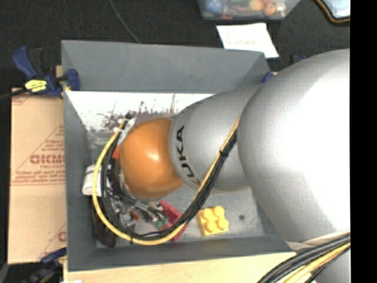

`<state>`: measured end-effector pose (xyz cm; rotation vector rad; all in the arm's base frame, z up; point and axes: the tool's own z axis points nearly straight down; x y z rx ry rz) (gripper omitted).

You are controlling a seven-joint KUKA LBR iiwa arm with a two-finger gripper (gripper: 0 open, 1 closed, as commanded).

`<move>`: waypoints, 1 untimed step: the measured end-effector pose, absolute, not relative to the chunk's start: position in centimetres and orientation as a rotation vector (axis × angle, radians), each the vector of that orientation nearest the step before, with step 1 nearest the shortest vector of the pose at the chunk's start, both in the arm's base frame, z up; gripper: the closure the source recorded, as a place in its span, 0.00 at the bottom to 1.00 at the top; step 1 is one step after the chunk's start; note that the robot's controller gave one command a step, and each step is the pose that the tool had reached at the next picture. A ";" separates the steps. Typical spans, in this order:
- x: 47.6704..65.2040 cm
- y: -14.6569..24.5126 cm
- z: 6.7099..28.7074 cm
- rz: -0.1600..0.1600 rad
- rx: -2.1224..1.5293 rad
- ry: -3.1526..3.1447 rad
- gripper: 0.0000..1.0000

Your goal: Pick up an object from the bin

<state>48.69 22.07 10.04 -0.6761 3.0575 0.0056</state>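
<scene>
The grey metal bin (73, 158) has smooth sloping walls and a pale, scuffed floor. Against its left wall lies a small white piece (88, 181), partly hidden. Next to it the gripper (131, 216) sits low in the front left corner, under a glossy orange dome (150, 158) looped by yellow and black cables (109, 158). I cannot tell whether it is open or closed, or whether it holds anything. Just right of it a slim red piece (169, 212) pokes out, its long axis slanting down towards the front wall. Further right, apart from it, a yellow studded brick (213, 220) lies flat, studs up. The silver arm (294, 146) covers the bin's right side.
</scene>
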 end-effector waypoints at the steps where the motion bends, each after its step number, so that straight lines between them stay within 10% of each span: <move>1: 48.8 22.1 12.8 0.006 -0.671 3.053 1.00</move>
